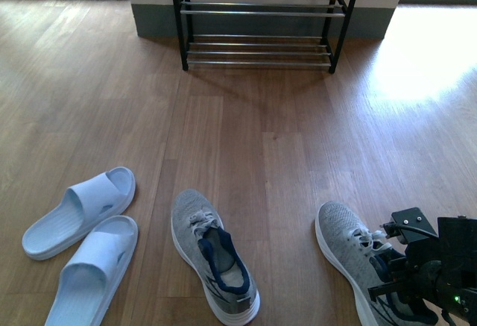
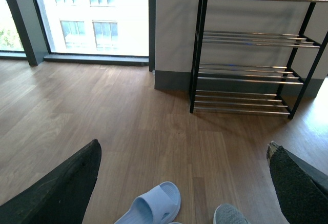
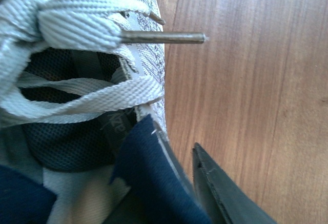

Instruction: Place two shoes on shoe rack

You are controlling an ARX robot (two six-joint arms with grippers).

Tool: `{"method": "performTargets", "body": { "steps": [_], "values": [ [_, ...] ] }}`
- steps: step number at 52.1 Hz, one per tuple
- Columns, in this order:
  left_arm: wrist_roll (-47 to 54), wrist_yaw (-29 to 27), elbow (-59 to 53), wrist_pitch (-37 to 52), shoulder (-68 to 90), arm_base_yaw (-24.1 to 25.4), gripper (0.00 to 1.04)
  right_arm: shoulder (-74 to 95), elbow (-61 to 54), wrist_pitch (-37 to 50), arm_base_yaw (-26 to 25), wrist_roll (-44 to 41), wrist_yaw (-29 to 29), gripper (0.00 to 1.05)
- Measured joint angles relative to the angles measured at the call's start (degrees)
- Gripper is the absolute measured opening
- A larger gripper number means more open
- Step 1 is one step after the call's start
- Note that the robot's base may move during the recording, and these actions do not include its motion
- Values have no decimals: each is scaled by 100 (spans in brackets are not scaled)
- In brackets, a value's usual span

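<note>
Right gripper (image 1: 395, 262) at right shoe (image 1: 346, 244) collar, one finger (image 3: 225, 190) outside — can't tell if clamped. Left gripper (image 2: 183, 147) spread wide, empty. Other shoe (image 1: 212, 262) on floor (image 1: 283, 154) — rack (image 1: 261, 13) well apart.

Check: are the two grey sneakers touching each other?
Apart. The front view shows a wide strip of bare wood floor between the left sneaker and the right sneaker.

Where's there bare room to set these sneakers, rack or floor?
All four shoe rack tiers look bare. The wood floor is open from the rack to the footwear, with a lane between the middle sneaker and right sneaker. Crowded: the pale blue slides by the middle sneaker, and the right fingers at the right one.
</note>
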Motion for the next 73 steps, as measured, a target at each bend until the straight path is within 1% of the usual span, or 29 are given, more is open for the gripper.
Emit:
{"method": "performTargets", "body": {
  "steps": [4,6,17,20,25,33,39,41,44,48,49,52,54,55,57,58,59,60,63,68,70,73],
  "values": [
    [0,0,0,0,0,0,95,-164,-146,55,-61,11,20,4],
    [0,0,2,0,0,0,95,-284,-232,83,-98,33,39,1],
    [0,0,0,0,0,0,95,-1117,-800,114,-293,77,243,1],
    [0,0,0,0,0,0,95,-1543,-1128,116,-341,83,317,1],
    [0,0,2,0,0,0,95,-2332,-1816,302,-337,153,271,1],
    [0,0,2,0,0,0,95,-4210,-3112,315,-334,428,-254,1],
    [0,0,0,0,0,0,95,-5545,-3705,-103,-337,542,-496,1],
    [0,0,0,0,0,0,95,-6017,-3877,-310,-334,612,-538,1],
    [0,0,2,0,0,0,95,-7023,-4172,-857,-308,688,-621,1],
    [0,0,2,0,0,0,95,-8660,-4481,-1917,-179,898,-623,1],
    [0,0,2,0,0,0,95,-9248,-4520,-2339,-114,953,-616,1],
    [0,0,0,0,0,0,95,-10452,-4522,-3248,46,1067,-608,1],
    [0,-2,0,0,0,0,95,-11499,-4457,-4054,116,1145,-625,1],
    [0,0,2,0,0,0,95,-12124,-4374,-4553,125,1180,-634,1],
    [0,0,0,0,0,0,95,-13033,-4221,-5274,114,1178,-570,1],
    [0,0,0,0,0,0,95,-13317,-4159,-5510,90,1200,-592,1],
    [0,0,2,0,0,0,95,-13875,-4028,-5958,39,1257,-638,1],
    [0,0,2,0,0,0,95,-14255,-3928,-6216,33,1322,-577,1],
    [0,0,0,0,0,0,95,-14677,-3827,-6330,83,1362,-358,1],
    [0,0,0,0,0,0,95,-15110,-3685,-6249,501,1397,267,1],
    [0,0,0,0,0,0,95,-15160,-3716,-6229,654,1410,354,1],
    [0,0,0,0,0,0,95,-15191,-3849,-6229,702,1480,376,1]
  ]
}}
